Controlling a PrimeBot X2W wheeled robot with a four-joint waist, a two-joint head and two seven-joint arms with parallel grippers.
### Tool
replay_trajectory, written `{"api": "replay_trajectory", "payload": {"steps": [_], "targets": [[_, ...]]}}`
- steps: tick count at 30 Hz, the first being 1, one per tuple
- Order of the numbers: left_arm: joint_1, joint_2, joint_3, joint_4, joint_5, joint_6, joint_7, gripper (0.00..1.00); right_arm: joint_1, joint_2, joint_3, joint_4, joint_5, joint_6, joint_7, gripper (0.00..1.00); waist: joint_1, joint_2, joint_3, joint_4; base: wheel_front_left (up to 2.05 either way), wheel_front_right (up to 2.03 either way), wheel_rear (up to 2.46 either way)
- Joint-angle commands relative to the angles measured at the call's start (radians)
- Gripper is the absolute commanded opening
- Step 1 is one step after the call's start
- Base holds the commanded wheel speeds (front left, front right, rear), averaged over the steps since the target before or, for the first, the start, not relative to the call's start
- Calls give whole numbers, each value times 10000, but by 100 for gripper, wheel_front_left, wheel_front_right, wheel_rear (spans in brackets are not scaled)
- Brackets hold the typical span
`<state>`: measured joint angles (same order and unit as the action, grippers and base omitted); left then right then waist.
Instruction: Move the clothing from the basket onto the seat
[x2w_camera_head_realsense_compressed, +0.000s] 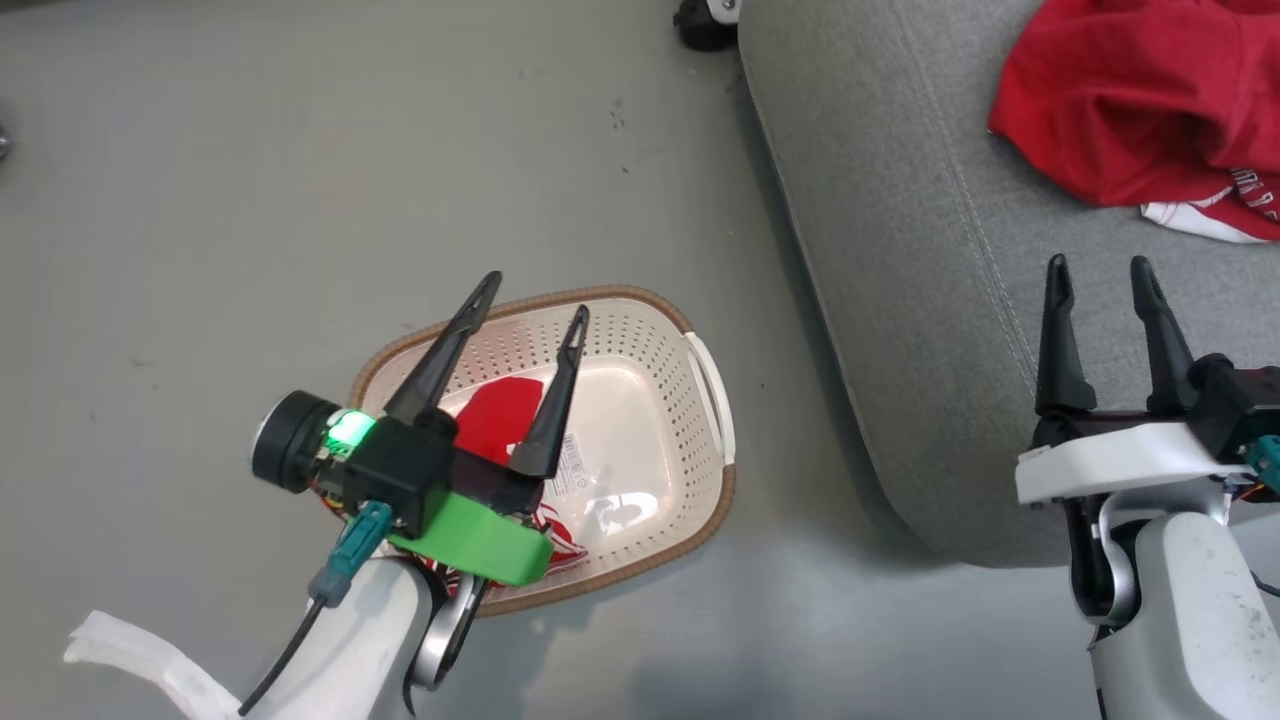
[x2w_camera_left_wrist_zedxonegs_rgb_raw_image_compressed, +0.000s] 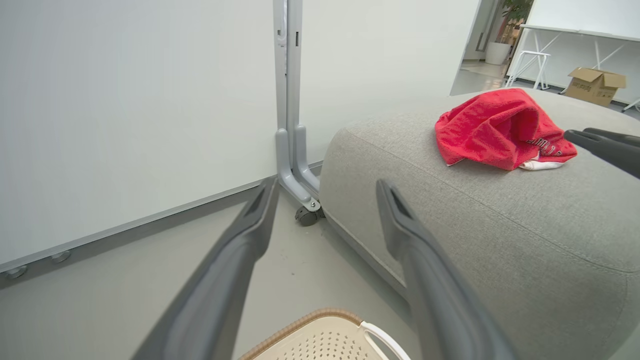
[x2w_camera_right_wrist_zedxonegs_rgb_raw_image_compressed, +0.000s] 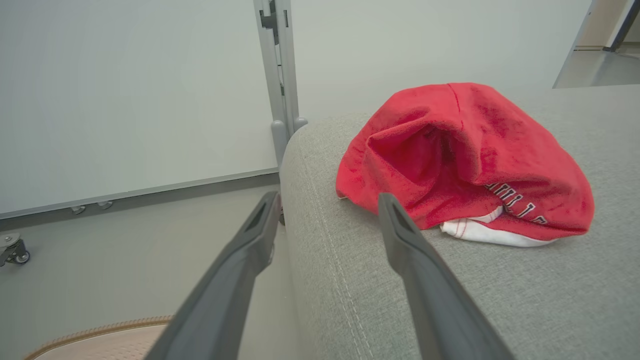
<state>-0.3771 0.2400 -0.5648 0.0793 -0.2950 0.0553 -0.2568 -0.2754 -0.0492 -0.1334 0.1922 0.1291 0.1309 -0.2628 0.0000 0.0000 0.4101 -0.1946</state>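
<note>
The cream basket (x2w_camera_head_realsense_compressed: 600, 292) stands on the floor with a red piece of clothing (x2w_camera_head_realsense_compressed: 495, 415) lying in it. My left gripper (x2w_camera_head_realsense_compressed: 536, 295) hovers open over the basket, nothing between its fingers; the left wrist view has it (x2w_camera_left_wrist_zedxonegs_rgb_raw_image_compressed: 326, 183) above the basket rim (x2w_camera_left_wrist_zedxonegs_rgb_raw_image_compressed: 320, 335). Another red garment (x2w_camera_head_realsense_compressed: 1130, 100) with white trim lies crumpled on the grey seat (x2w_camera_head_realsense_compressed: 900, 250). My right gripper (x2w_camera_head_realsense_compressed: 1100, 264) is open above the seat, a short way from that garment (x2w_camera_right_wrist_zedxonegs_rgb_raw_image_compressed: 465, 155) and apart from it; its own view shows the gripper (x2w_camera_right_wrist_zedxonegs_rgb_raw_image_compressed: 328, 195) empty over the seat edge (x2w_camera_right_wrist_zedxonegs_rgb_raw_image_compressed: 320, 280).
A white partition panel on a grey post with a caster foot (x2w_camera_left_wrist_zedxonegs_rgb_raw_image_compressed: 305, 215) stands behind the seat; the caster (x2w_camera_head_realsense_compressed: 705, 25) sits at the seat's far corner. A cardboard box (x2w_camera_left_wrist_zedxonegs_rgb_raw_image_compressed: 595, 85) is far back. Grey floor surrounds the basket.
</note>
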Motion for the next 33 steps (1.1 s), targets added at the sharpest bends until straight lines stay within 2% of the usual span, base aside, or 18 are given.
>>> {"api": "replay_trajectory", "payload": {"steps": [1,8,15,24,33], "targets": [[240,-3,185,70,-71,123,-56,100,240,-28,183,-171,55,-3,-29,100,0,0,-665,669,0,0,0],[881,-162,1439,-17,-271,549,-86,100,926,-31,852,-1130,-113,-3,307,100,0,0,-1221,1445,0,0,0],[1653,-342,2688,-220,-147,658,-89,100,1437,-29,1056,-2040,-288,-3,853,100,0,0,-1647,2046,0,0,0],[2680,-908,3632,-250,299,320,-89,100,2274,-28,1086,-2575,-195,-3,1361,100,0,0,-2318,2307,0,0,0],[3500,-1170,3862,57,822,-24,-89,100,2988,-28,1291,-2616,-16,-3,1687,100,0,0,-2923,2209,0,0,0]]}}
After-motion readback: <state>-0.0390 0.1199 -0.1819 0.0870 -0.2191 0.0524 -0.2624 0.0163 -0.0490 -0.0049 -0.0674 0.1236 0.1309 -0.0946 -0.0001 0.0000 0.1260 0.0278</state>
